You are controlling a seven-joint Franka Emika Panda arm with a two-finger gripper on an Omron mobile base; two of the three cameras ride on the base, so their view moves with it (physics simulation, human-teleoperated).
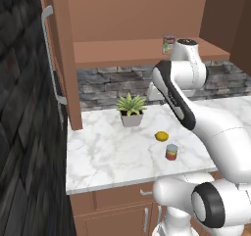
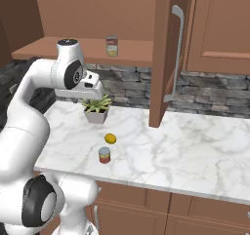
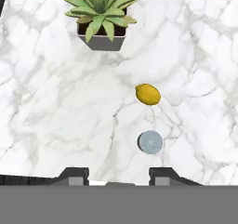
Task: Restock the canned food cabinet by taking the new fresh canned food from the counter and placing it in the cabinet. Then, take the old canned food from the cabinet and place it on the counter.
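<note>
The squat red-orange can [image 1: 171,152] [image 2: 104,155] stands on the white marble counter [image 1: 108,154] near its front edge; from above its pale grey top [image 3: 150,142] shows. The taller pale-labelled can [image 1: 168,44] [image 2: 112,46] stands upright on the inner shelf of the open brown cabinet [image 1: 122,51] [image 2: 73,48]. My gripper [image 3: 118,176] hangs high above the counter, looking down. It is open, with nothing between its fingertips [image 3: 74,176]. The squat can lies just ahead of the right fingertip, well below it.
A yellow lemon [image 1: 161,136] [image 2: 110,139] [image 3: 148,94] lies just behind the squat can. A potted succulent [image 1: 131,110] [image 2: 96,109] [image 3: 101,14] stands further back. The cabinet's open door [image 2: 163,53], with a grey bar handle [image 2: 177,53] [image 1: 49,54], juts out over the counter.
</note>
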